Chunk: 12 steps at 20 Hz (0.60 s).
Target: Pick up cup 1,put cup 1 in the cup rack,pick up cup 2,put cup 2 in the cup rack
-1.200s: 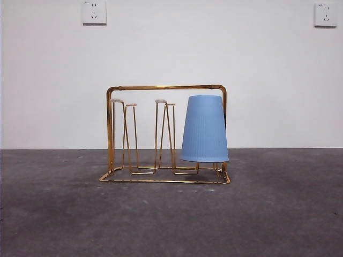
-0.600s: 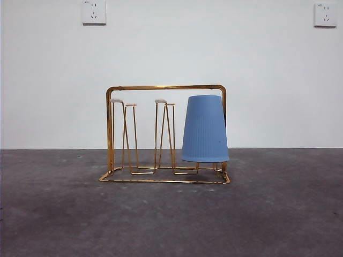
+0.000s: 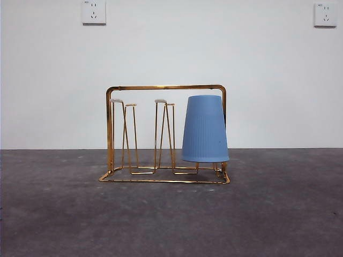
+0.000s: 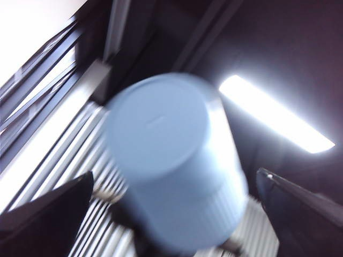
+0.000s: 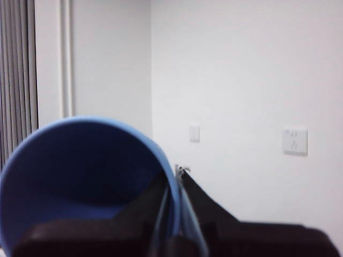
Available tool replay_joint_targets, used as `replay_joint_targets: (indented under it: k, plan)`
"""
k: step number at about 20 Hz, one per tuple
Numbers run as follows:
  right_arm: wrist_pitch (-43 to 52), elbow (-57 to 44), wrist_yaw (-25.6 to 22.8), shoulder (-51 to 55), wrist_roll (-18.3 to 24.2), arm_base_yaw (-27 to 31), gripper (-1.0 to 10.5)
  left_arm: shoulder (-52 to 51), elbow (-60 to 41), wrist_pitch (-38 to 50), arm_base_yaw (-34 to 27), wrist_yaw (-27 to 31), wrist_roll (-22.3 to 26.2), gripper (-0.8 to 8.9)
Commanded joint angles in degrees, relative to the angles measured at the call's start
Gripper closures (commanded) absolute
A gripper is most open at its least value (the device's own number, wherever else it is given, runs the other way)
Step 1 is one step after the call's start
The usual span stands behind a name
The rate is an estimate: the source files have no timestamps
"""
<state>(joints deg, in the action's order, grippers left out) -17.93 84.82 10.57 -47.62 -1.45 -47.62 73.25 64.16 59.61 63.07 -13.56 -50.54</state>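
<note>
Cup 1 (image 3: 205, 128), light blue and ribbed with a tiny dark speck low on its wall, hangs upside down on the right-hand peg of the gold wire cup rack (image 3: 161, 87). Neither arm shows in the front view. My right gripper (image 5: 174, 182) is shut on the rim of cup 2 (image 5: 80, 176), whose open mouth faces its camera. In the left wrist view a blurred blue cup (image 4: 161, 139) shows base-first between the wide-apart jaws of my left gripper (image 4: 175, 176). No contact shows there, and I cannot tell if it is the same cup.
The rack's left and middle pegs (image 3: 123, 104) carry nothing. The rack stands mid-table on the dark grey tabletop (image 3: 171, 225), in front of a white wall with two sockets (image 3: 94, 12).
Cup 1 on the rack shifted very slightly to the right a second ago and has hung still since.
</note>
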Motion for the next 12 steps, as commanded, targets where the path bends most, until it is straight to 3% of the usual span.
replay_joint_targets:
  k: [1, 7, 12]
  plan:
    - [-0.5, -0.2, 0.2, -0.8, 0.2, -0.1, 9.6, 0.4, -0.2, 2.5, 0.0, 0.1, -1.5, 2.82]
    - [-0.8, -0.2, 0.2, -2.1, 0.1, -0.1, 9.6, 0.4, -0.2, 4.2, 0.0, 0.1, -1.5, 2.9]
    - [-1.6, -0.2, 0.2, -2.5, 0.2, -0.1, 9.6, 0.4, -0.2, 4.5, 0.0, 0.0, -1.5, 5.48]
